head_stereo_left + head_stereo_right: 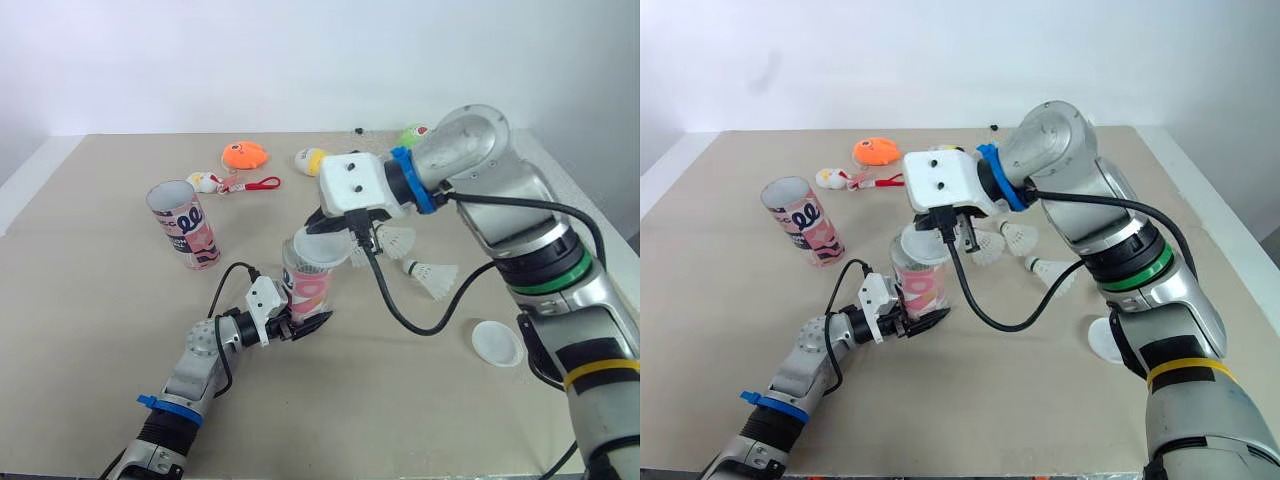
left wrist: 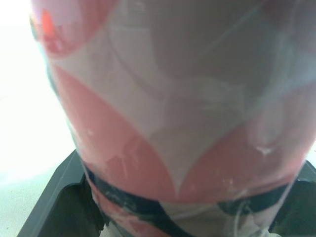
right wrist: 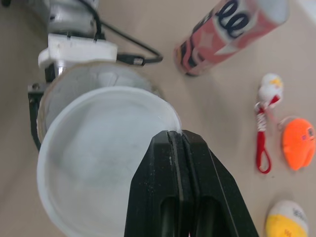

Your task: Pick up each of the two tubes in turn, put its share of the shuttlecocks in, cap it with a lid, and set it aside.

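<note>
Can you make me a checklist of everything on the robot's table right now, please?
Surface: beige table, flat, no spills seen.
Job's things: held tube with a lid tilted over its top; second tube standing open; spare lid and loose shuttlecocks on the table.
Clutter: orange toy, red-strap charm, yellow-white toy.
Grippers: left gripper jaws shut on the held tube; right gripper jaws shut on the lid.
Cables: black cable loops below the right wrist.
Surroundings: white wall.
</note>
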`<action>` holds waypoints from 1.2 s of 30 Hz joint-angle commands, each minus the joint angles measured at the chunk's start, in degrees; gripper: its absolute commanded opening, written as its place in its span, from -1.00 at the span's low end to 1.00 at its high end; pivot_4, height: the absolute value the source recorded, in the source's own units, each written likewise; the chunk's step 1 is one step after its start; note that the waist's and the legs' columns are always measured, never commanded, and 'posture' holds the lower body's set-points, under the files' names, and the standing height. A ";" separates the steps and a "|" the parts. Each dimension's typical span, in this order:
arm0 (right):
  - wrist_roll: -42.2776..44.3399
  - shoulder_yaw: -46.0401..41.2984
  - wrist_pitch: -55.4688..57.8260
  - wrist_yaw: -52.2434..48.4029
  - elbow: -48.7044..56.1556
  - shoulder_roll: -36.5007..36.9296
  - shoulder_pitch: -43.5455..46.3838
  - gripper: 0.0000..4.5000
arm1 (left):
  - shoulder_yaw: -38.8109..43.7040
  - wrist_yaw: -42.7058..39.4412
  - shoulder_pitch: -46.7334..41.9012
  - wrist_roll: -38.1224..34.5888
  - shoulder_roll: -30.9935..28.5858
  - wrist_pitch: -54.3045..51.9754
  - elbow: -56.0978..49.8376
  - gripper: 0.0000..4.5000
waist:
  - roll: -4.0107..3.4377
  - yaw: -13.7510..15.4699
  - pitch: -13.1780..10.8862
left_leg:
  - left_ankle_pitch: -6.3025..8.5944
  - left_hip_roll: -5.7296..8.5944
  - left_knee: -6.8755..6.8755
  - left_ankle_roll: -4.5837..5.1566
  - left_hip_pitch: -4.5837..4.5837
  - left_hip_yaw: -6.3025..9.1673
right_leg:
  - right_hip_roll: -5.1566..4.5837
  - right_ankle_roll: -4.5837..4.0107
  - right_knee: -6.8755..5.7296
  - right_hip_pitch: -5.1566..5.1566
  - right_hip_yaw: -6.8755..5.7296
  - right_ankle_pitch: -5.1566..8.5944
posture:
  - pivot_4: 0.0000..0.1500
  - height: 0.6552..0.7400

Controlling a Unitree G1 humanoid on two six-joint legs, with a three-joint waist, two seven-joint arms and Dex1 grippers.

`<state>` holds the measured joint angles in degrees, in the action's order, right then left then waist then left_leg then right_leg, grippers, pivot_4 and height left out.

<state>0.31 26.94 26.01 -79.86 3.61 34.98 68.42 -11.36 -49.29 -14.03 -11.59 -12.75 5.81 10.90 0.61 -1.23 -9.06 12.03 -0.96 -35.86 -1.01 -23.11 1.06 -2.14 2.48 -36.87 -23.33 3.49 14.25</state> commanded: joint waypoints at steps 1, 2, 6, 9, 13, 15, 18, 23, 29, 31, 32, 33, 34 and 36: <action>-0.03 -0.05 0.30 -0.20 1.25 -1.14 1.55 -0.98 | -1.68 0.91 2.00 2.39 -0.05 -2.64 6.61 0.51 | 0.00 0.00 0.00 | -0.01 0.03 0.00 0.01 -0.03 0.05 | -0.03 0.00 0.00 0.00 -0.06 0.01 | 1.00 1.00; -0.11 0.07 0.41 -0.12 1.30 -1.46 1.48 -0.98 | -1.66 0.94 2.01 2.39 -0.02 -2.63 6.63 0.51 | 0.00 0.01 0.00 | -0.01 0.05 0.00 0.02 -0.04 0.07 | -0.05 0.01 0.00 0.01 -0.07 0.01 | 1.00 1.00; -0.45 0.02 0.45 0.52 1.03 -2.61 1.57 -0.98 | -1.63 1.01 2.13 2.36 0.09 -2.71 6.51 0.51 | 0.00 0.00 0.00 | -0.02 0.11 0.00 0.04 -0.07 0.15 | -0.09 0.03 0.00 0.03 -0.14 0.02 | 1.00 1.00; -0.78 0.07 0.30 0.66 0.85 -3.13 1.64 -0.98 | -1.61 1.01 2.11 2.37 0.12 -2.72 6.54 0.51 | 0.00 0.01 0.00 | -0.03 0.12 0.00 0.04 -0.08 0.18 | -0.12 0.04 0.00 0.05 -0.18 0.02 | 1.00 1.00; -1.35 0.24 -0.35 1.30 0.72 -3.76 0.90 -0.98 | -1.64 1.08 2.23 2.39 0.16 -2.75 6.40 0.51 | -0.01 0.00 0.01 | -0.04 0.14 0.00 0.05 -0.08 0.20 | -0.11 0.04 0.00 0.06 -0.23 0.02 | 1.00 1.00; -1.76 0.19 -0.67 2.04 0.58 -4.23 0.28 -0.98 | -1.64 1.11 2.31 2.37 0.16 -2.76 6.33 0.51 | -0.01 0.00 0.01 | -0.04 0.14 0.00 0.06 -0.08 0.20 | -0.11 0.03 0.00 0.07 -0.24 0.02 | 1.00 1.00; -2.62 0.29 -1.35 3.52 0.44 -4.77 -1.19 -0.98 | -1.64 1.14 2.38 2.36 0.12 -2.76 6.24 0.51 | -0.01 -0.01 0.01 | -0.04 0.14 0.00 0.07 -0.07 0.20 | -0.10 0.03 0.00 0.08 -0.24 0.02 | 1.00 1.00; -2.92 -0.08 -0.69 5.78 1.88 -5.23 -3.90 -0.98 | -1.79 1.08 2.45 2.31 0.09 -2.84 6.15 0.51 | -0.12 -0.04 0.10 | -0.06 0.14 0.00 0.09 -0.02 0.19 | -0.08 0.03 -0.01 0.12 -0.25 0.02 | 1.00 1.00; -2.34 -0.81 0.98 7.32 5.15 -5.02 -6.57 -0.98 | -1.92 0.83 2.26 2.36 0.14 -2.74 6.44 0.51 | -0.19 -0.05 0.16 | -0.06 0.15 0.01 0.10 0.03 0.20 | -0.05 0.01 -0.01 0.17 -0.27 0.02 | 1.00 1.00; -2.18 -1.22 1.43 8.19 6.42 -4.97 -7.64 -0.98 | -1.96 0.75 2.20 2.39 0.14 -2.68 6.53 0.51 | -0.16 -0.04 0.18 | -0.06 0.18 0.01 0.10 0.04 0.19 | -0.05 0.01 -0.01 0.18 -0.29 0.03 | 1.00 1.00; -2.11 -1.37 1.73 8.54 7.38 -4.75 -8.60 -0.98 | -1.96 0.73 2.18 2.39 0.15 -2.66 6.59 0.51 | -0.16 -0.04 0.18 | -0.06 0.17 0.01 0.10 0.04 0.20 | -0.05 0.01 0.00 0.19 -0.30 0.03 | 1.00 1.00; -2.10 -1.48 1.96 8.73 8.05 -4.61 -9.28 -0.98 | -1.96 0.71 2.16 2.39 0.16 -2.64 6.63 0.51 | -0.19 -0.04 0.19 | -0.06 0.18 0.01 0.10 0.04 0.20 | -0.05 0.00 -0.01 0.19 -0.30 0.03 | 1.00 1.00; -2.02 -1.60 2.19 8.92 8.85 -4.43 -10.12 -0.98 | -1.98 0.67 2.15 2.38 0.19 -2.65 6.67 0.51 | -0.21 -0.04 0.22 | -0.06 0.18 0.02 0.10 0.04 0.19 | -0.06 0.01 0.00 0.19 -0.29 0.03 | 1.00 1.00; -1.85 -1.99 2.85 9.67 9.86 -4.47 -11.23 -0.98 | -2.03 0.63 2.12 2.39 0.25 -2.65 6.71 0.51 | -0.20 -0.04 0.25 | -0.06 0.18 0.02 0.10 0.04 0.19 | -0.06 0.01 0.00 0.20 -0.31 0.04 | 1.00 1.00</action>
<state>-2.28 23.68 28.04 -70.05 11.91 30.80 58.37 -11.22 -49.01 -14.19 -11.51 -12.38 5.84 11.81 0.40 -1.26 -8.81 11.96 -0.77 -35.85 -0.91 -23.07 1.25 -2.21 2.48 -36.88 -23.13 3.19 14.29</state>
